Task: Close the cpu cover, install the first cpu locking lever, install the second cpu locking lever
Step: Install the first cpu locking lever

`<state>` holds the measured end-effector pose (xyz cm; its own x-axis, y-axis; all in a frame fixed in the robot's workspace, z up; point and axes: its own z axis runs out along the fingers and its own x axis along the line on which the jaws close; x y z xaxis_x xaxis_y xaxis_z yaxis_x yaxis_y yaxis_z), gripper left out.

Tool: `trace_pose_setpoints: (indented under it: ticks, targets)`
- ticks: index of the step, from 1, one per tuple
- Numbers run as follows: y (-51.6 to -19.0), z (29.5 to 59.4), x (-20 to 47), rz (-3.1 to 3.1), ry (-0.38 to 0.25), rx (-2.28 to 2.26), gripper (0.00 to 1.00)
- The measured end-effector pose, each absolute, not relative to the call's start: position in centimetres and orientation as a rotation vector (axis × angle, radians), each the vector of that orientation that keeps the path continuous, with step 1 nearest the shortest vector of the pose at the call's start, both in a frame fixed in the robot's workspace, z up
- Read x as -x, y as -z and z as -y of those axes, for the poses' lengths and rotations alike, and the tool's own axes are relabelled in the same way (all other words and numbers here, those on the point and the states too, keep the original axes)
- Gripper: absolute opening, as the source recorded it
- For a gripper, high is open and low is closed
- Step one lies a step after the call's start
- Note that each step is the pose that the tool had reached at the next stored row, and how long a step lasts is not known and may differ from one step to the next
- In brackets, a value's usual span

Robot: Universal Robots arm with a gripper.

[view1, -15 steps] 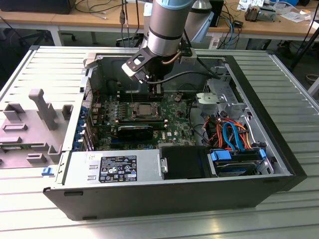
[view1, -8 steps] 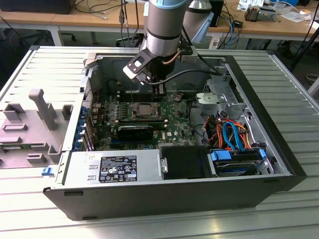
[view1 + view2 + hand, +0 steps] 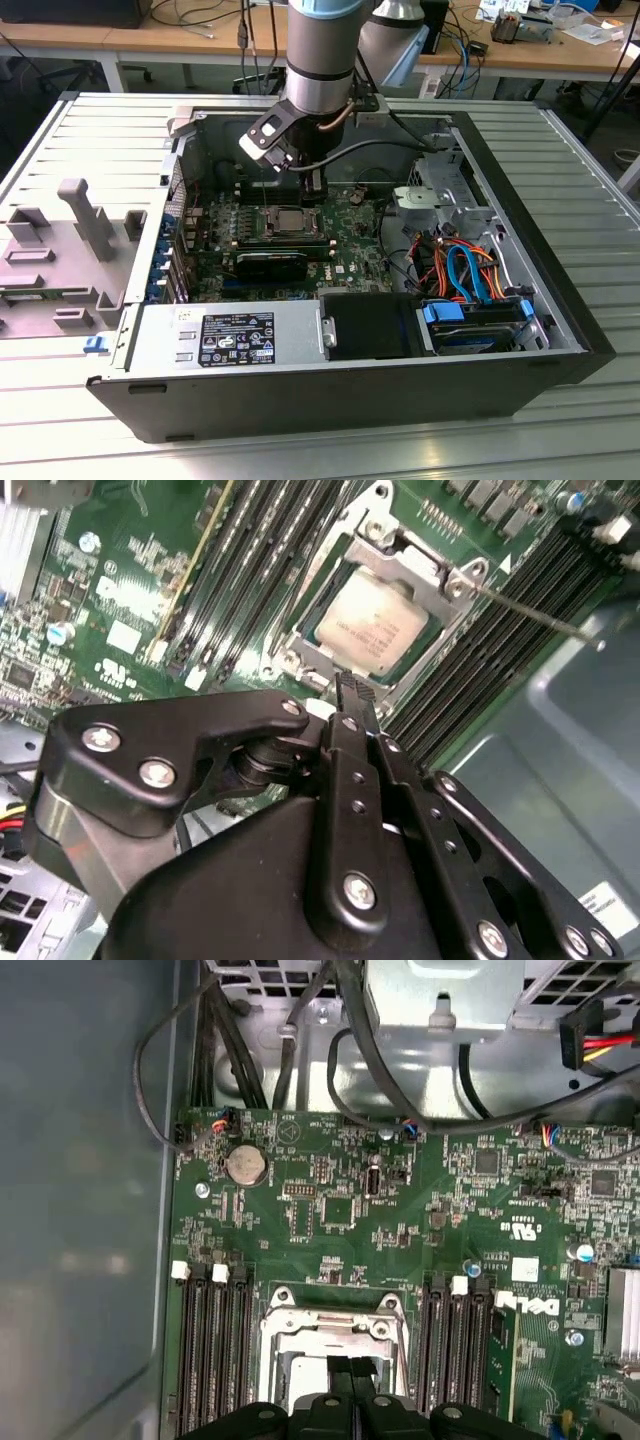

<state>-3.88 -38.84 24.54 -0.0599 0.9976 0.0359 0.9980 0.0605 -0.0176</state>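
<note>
Open computer case [image 3: 300,410] lying on its side on a slatted metal tabletop [image 3: 560,420], green board [image 3: 345,255] exposed inside. Near the middle of that board, the cpu cover [image 3: 285,222] [image 3: 398,552] [image 3: 330,1326]: a small square silvery frame lying flat over the socket, pale chip visible through its central opening, rows of black memory slots [image 3: 500,630] on two sides. Thick grey robot arm [image 3: 320,50] reaching down into the case from above. At its end, the black tool [image 3: 312,192] [image 3: 345,685] [image 3: 352,1365], clenched, the two fingertips pressed side by side with nothing between them, poised right at one edge of the cpu cover; hard to tell whether touching the frame or just above it. In the second wrist view, a thin metal lever [image 3: 530,610] angled out from one corner of the socket and across the memory slots. In the first wrist view, a round coin battery [image 3: 245,1164] farther along the board, well apart from the socket. In the exterior view, a grey labelled power-supply box [image 3: 230,335] along the case's near wall, orange and blue cables [image 3: 465,265] toward the exterior view's right, and a grey plastic fixture [image 3: 70,240] on the tabletop at the exterior view's left.
</note>
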Motion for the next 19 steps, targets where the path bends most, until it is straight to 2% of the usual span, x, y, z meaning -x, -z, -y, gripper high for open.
trace_pose_setpoints:
  ticks: [19]
  targets:
    - [-22.3,38.8,7.5,2.26,0.018,2.127,0.11]
